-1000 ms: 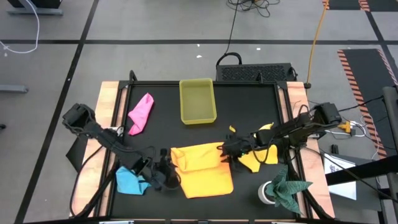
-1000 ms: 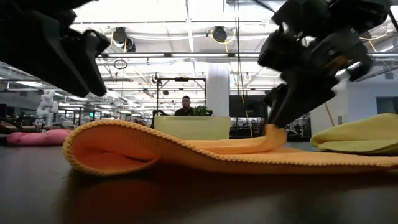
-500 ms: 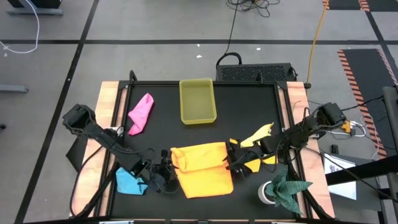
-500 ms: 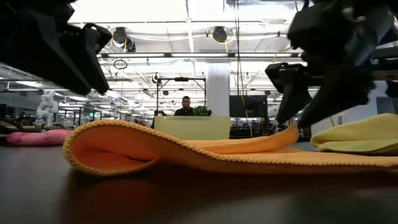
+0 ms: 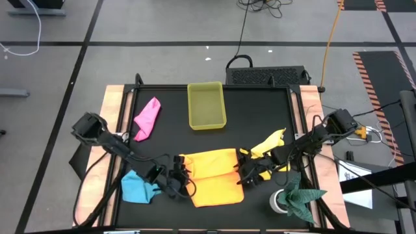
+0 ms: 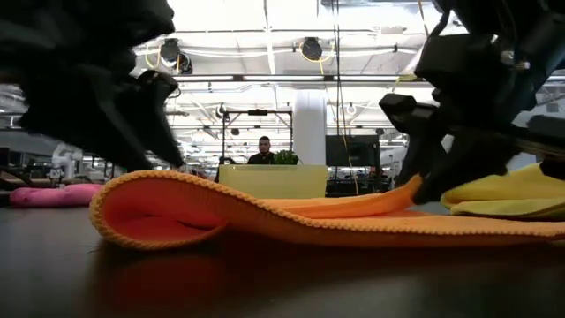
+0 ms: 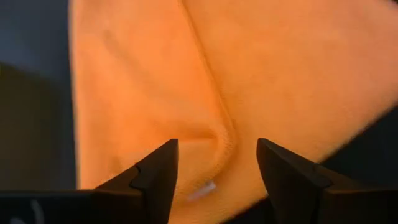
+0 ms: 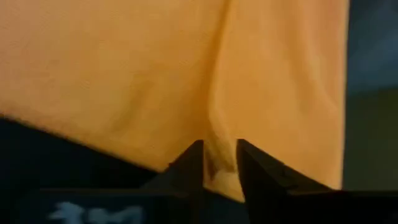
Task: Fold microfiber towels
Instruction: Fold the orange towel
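Since a second ago the left arm has slid in toward the orange towel [image 5: 211, 175], and the right gripper [image 5: 242, 177] has dropped back from the top fold to the towel's right edge. The top flap looks a bit flatter now too.

Biggest risk, I'd say: the fold isn't tidy. From table height the left end of the orange towel [image 6: 159, 208] bulges up in a fat loop instead of lying flat, so if either gripper tugs sideways the top layer could slide off or spring open. The right one is the one to watch. Its wrist camera shows the fingers [image 8: 193, 165] nearly together, with a bit of orange towel [image 8: 155, 74] edge in the slit, so it seems to be pinching the hem, though I can't be sure how firmly. Pull away without letting go and the whole fold drags with it.

The left gripper [image 5: 179, 179] stands wide, holding nothing; in its wrist view the fold seam of the towel [image 7: 249, 74] sits just ahead, between the spread fingers [image 7: 155, 174]. It's right at the towel's left edge.

Other towels lie untouched: pink [image 5: 147, 118] far left, light blue [image 5: 135, 189] by the left arm, yellow [image 5: 270, 143] under the right arm. The yellow tray [image 5: 207, 105] sits at the back.
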You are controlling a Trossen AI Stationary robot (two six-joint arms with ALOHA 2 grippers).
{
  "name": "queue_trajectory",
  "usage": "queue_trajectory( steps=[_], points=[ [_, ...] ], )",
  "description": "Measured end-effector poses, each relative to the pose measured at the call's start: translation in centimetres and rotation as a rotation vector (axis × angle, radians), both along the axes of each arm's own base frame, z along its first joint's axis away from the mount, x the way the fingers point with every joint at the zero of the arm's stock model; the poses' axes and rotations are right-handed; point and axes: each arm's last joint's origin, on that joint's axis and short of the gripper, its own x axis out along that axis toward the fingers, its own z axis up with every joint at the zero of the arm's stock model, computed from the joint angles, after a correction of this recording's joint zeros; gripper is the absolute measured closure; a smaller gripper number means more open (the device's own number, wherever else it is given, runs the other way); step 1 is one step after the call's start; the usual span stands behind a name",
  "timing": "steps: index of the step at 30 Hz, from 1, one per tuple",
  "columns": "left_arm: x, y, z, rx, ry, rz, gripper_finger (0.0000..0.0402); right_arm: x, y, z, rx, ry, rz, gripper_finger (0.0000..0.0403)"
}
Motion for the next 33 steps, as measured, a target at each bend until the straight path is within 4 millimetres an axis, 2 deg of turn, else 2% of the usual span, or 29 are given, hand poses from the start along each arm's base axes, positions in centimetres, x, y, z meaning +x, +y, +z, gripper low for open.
queue_trajectory(
  steps=[3, 10, 17, 22, 27, 33],
  points=[
    [0.3, -0.1, 0.5, 0.045, -0.030, -0.013, 0.0173, 0.2, -0.2, 0.3, -0.035, -0.061, -0.092, 0.0389],
    [0.1, -0.4, 0.2, 0.212, -0.011, -0.099, 0.0172, 0.1, -1.0, 1.7, -0.098, -0.206, -0.366, 0.0400],
    [-0.3, 0.2, 0.0, 0.285, 0.027, -0.051, 0.0172, -0.7, -1.5, 2.7, -0.046, -0.214, -0.453, 0.0402],
    [0.2, 0.6, -1.3, 0.291, 0.067, -0.037, 0.0172, -1.2, -1.6, 3.4, -0.020, -0.216, -0.478, 0.0402],
    [1.0, 0.6, -2.7, 0.374, 0.049, -0.034, 0.0172, -1.3, -1.7, 3.6, -0.010, -0.225, -0.479, 0.0402],
    [1.5, 0.5, -2.8, 0.467, -0.006, -0.027, 0.0172, -1.4, -1.7, 3.5, -0.009, -0.217, -0.482, 0.0402]
  ],
)
